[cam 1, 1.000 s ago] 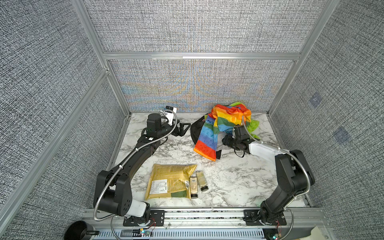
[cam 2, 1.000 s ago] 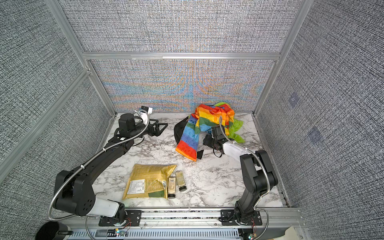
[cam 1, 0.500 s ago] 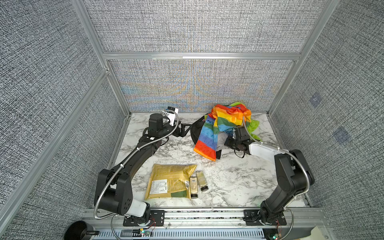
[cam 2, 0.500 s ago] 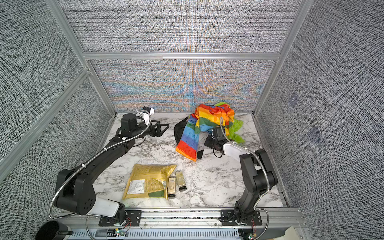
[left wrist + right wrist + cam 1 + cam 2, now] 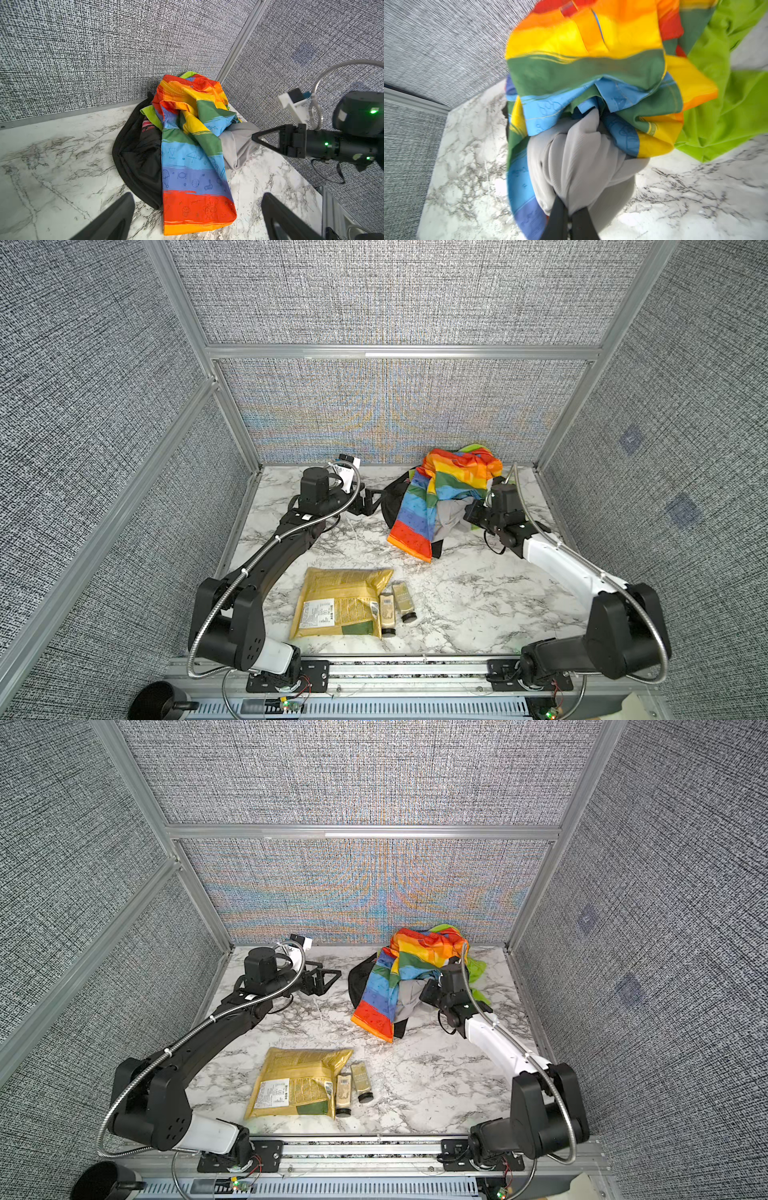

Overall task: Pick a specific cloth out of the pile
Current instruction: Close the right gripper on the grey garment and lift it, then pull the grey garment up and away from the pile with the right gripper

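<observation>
Right claw [image 5: 569,204] is clamped tight on a bunched fold of the cloth [image 5: 577,155]. Its two black fingers [image 5: 557,218] are pressed together with grey fabric squeezed between them. The cloth comes out from under the rainbow cloth [image 5: 193,158] on the side of the pile [image 5: 449,477] facing the right arm, and its gripped end is drawn towards that claw. How much of it lies buried under the stripes cannot be seen.

The pile sits in the far right corner of the tabletop [image 5: 457,593], against the back wall. A black cloth [image 5: 135,153] spreads along its left side, and a lime cloth [image 5: 724,104] shows at its right and back. The rainbow cloth drapes over the top and trails forward onto the marble.

Left claw [image 5: 332,977] is spread wide and holds nothing. It is near the black cloth's edge and points at the pile.

A yellow bag [image 5: 345,601] and two small bottles [image 5: 395,605] lie near the front edge, well apart from the pile.
</observation>
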Robot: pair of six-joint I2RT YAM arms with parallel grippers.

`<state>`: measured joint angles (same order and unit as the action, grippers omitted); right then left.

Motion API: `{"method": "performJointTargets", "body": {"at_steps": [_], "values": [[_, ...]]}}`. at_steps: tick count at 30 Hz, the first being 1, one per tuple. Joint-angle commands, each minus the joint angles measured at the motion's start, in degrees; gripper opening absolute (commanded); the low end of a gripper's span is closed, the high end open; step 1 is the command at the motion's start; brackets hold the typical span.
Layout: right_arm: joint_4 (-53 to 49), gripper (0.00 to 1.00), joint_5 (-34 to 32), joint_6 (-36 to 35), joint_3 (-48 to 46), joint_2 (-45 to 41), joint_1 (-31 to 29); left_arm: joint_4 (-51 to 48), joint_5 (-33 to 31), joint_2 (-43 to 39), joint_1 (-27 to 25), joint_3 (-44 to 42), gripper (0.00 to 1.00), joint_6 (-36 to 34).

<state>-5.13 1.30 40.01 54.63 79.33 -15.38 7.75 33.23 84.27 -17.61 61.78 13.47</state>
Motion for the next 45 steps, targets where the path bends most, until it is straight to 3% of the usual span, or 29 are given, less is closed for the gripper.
{"method": "performJointTargets", "body": {"at_steps": [1,17,45], "values": [[-1.0,0.00,-1.7,-0.8,1.0,-3.9,0.0,0.4,0.0,-0.1,-0.2,0.5,0.99,-0.8],[-7.9,0.00,-10.2,-4.3,6.5,-18.1,0.1,0.5,0.6,0.0,-0.6,0.5,0.99,-1.2],[-11.2,0.00,-26.1,-3.3,7.2,-31.8,1.1,0.1,1.3,0.2,-1.2,0.8,0.99,-1.8]]}}
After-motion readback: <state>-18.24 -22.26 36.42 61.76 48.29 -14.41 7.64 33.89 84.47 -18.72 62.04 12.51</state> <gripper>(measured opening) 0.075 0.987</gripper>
